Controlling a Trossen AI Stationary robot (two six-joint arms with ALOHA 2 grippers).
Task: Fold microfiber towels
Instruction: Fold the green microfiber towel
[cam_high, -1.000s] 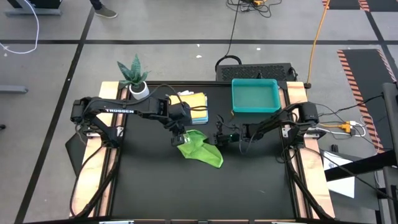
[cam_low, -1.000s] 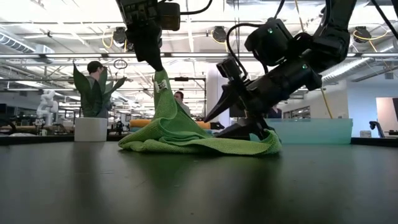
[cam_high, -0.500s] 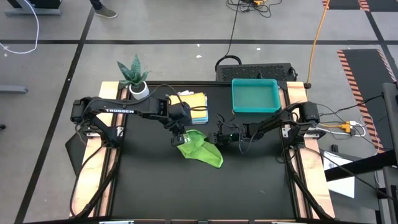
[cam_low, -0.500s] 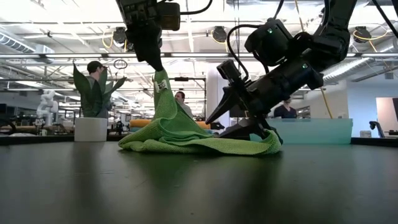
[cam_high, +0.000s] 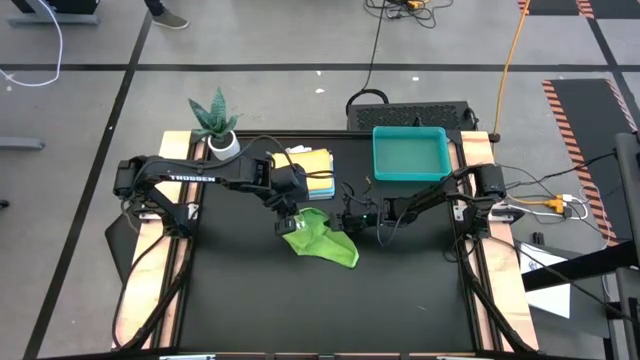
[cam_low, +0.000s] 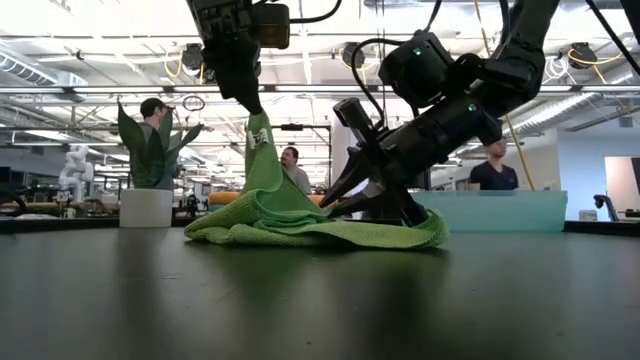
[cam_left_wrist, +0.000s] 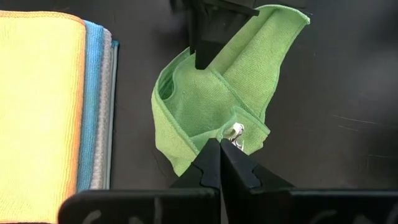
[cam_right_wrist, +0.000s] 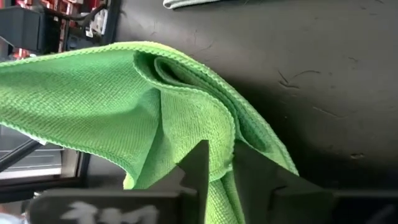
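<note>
**Lime towel mid-fold, four cloths stacked**

Lime-green microfiber towel (cam_high: 322, 238) lies crumpled near the centre of my black table (cam_high: 260, 310), one corner lifted. My left gripper (cam_left_wrist: 220, 157), at the towel's 10 o'clock edge, has its fingers pinched tight on that raised corner by the small tag. My right gripper (cam_right_wrist: 219, 163), at the towel's 2 o'clock, straddles a bunched fold, jaws slightly parted, cloth between them.

At 12 o'clock from the towel sits a flat stack of folded cloths (cam_high: 312, 168), yellow-orange on top, with blue and grey edges showing beneath. I judge those done and this one barely begun.

Hidden: the stack's exact count, and how firmly the right fingers grip.
</note>
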